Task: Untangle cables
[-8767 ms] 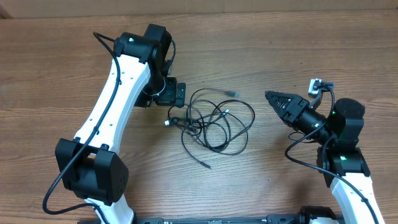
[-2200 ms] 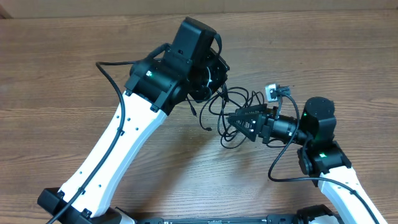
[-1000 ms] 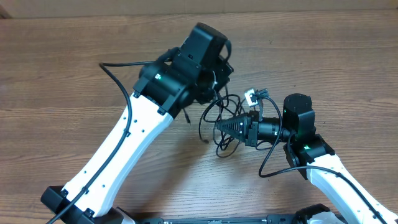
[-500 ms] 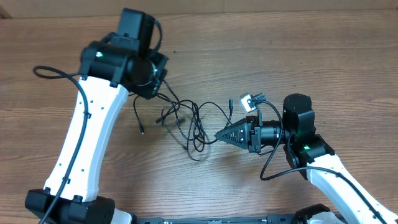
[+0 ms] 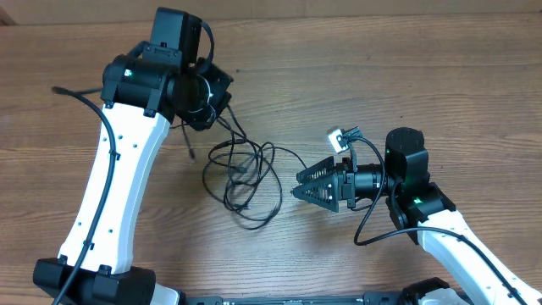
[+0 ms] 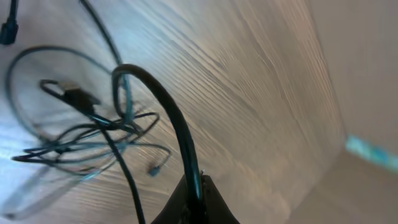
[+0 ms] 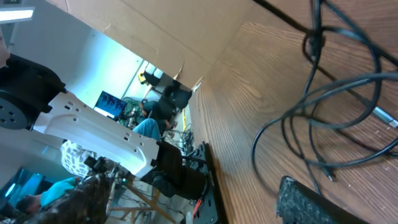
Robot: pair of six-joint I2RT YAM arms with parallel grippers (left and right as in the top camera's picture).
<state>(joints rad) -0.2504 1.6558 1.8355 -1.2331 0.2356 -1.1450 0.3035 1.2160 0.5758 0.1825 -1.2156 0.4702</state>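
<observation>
The cables (image 5: pixel 246 175) hang as a loose black tangle of loops above the wooden table, left of centre. One strand (image 5: pixel 227 127) rises from the tangle to my left gripper (image 5: pixel 210 103), which is shut on it above the table. In the left wrist view the jaws (image 6: pixel 198 194) pinch that cord (image 6: pixel 163 102), and the tangle (image 6: pixel 81 134) hangs below it. My right gripper (image 5: pixel 308 185) stands open just right of the tangle, with nothing between its fingers. The right wrist view shows both fingers and the loops (image 7: pixel 339 102) beyond them.
The wooden table (image 5: pixel 381 76) stretches out on all sides. The right arm's own thicker wiring and a small white connector (image 5: pixel 339 135) sit above its wrist. A cardboard wall (image 7: pixel 186 37) borders the table's far edge.
My right gripper has opened and let go of the cable it held. The tangle has moved left and spread out. The left arm still holds its strand, shifted slightly.
</observation>
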